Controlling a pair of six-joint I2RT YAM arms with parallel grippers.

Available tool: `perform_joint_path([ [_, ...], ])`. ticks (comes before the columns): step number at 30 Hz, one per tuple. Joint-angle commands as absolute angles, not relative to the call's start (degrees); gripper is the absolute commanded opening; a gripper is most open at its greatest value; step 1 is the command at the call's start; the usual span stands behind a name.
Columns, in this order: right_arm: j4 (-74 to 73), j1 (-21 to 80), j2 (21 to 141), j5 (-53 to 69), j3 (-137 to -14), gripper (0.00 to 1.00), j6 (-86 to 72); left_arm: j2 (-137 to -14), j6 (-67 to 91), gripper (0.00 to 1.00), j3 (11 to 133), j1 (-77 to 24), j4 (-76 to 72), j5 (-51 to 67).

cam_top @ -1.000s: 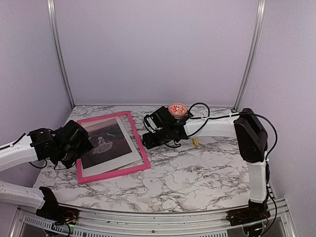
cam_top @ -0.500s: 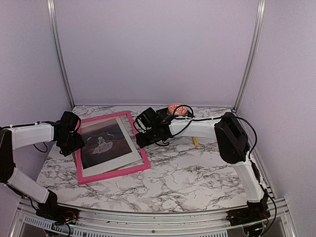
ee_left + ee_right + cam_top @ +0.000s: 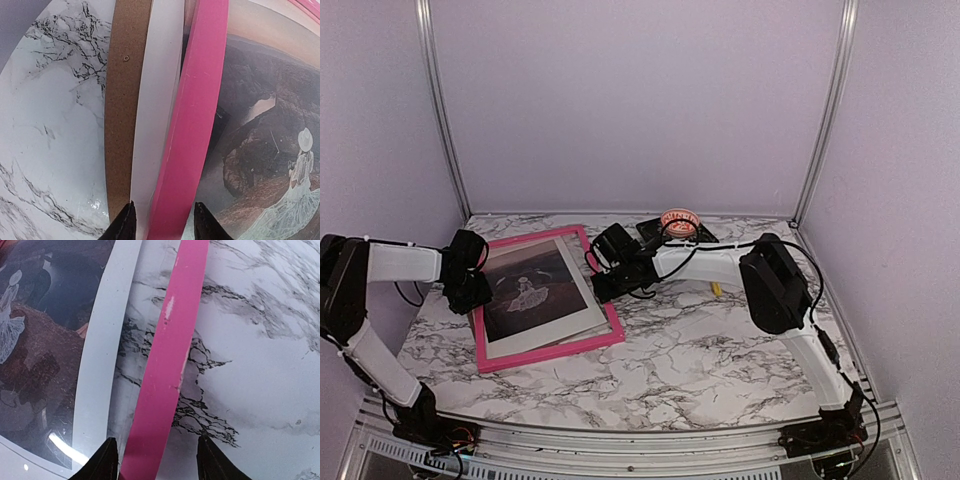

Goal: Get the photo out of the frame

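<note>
The frame (image 3: 555, 346) lies flat on the marble table at the left, its pink border round the photo (image 3: 530, 290), a dark scene with a small white-dressed figure. My left gripper (image 3: 475, 290) is at the frame's left bar. In the left wrist view its jaws (image 3: 164, 225) stand open astride the pink bar (image 3: 200, 115), with a small gap on each side, and the photo (image 3: 270, 150) is to the right. My right gripper (image 3: 600, 285) is at the right bar. Its jaws (image 3: 157, 460) are open over the pink bar (image 3: 172, 365), beside the photo's white margin (image 3: 97, 370).
A brown backing board (image 3: 122, 100) and a white sheet (image 3: 157, 100) stick out from under the frame's left side. A red-and-white patterned bowl (image 3: 680, 220) stands at the back wall, and a small yellow object (image 3: 716, 288) lies just in front of the right arm. Walls close three sides.
Both arms have swung in to the frame: the left gripper down to its left bar, the right gripper leftward to its right bar. Both pairs of jaws have narrowed.
</note>
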State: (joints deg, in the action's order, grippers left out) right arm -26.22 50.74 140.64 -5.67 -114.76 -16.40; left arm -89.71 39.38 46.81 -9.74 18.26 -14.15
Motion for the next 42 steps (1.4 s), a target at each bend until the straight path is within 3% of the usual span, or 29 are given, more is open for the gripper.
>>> perform_joint_path([
  [1, -27.33, 51.24, 142.18, -5.66, -117.68, 0.49, -16.48, -91.45, 38.72, 0.39, 48.11, -9.41, 16.19, -14.6],
  [5, -27.43, 51.32, 142.62, -5.43, -118.38, 0.4, -16.46, -91.65, 38.64, 0.29, 48.34, -9.45, 16.13, -14.63],
  [12, -29.13, 51.88, 141.67, -7.05, -120.52, 0.16, -16.32, -87.53, 37.08, 0.09, 49.42, -10.19, 18.31, -15.72],
  [22, -30.72, 52.73, 134.07, -11.49, -116.87, 0.09, -17.49, -81.9, 36.52, 0.04, 54.51, -16.38, 24.86, -18.41],
  [27, -29.41, 52.47, 123.29, -15.75, -103.86, 0.08, -21.0, -83.4, 38.11, 0.04, 60.2, -25.62, 27.07, -18.37],
  [37, -31.38, 52.12, 89.92, -23.14, -63.72, 0.09, -36.7, -101.16, 38.68, 0.04, 80.11, -45.86, 27.1, -15.71],
  [42, -37.19, 52.47, 75.54, -24.64, -50.63, 0.18, -45.28, -112.47, 38.94, 0.03, 91.75, -53.49, 27.13, -13.83],
])
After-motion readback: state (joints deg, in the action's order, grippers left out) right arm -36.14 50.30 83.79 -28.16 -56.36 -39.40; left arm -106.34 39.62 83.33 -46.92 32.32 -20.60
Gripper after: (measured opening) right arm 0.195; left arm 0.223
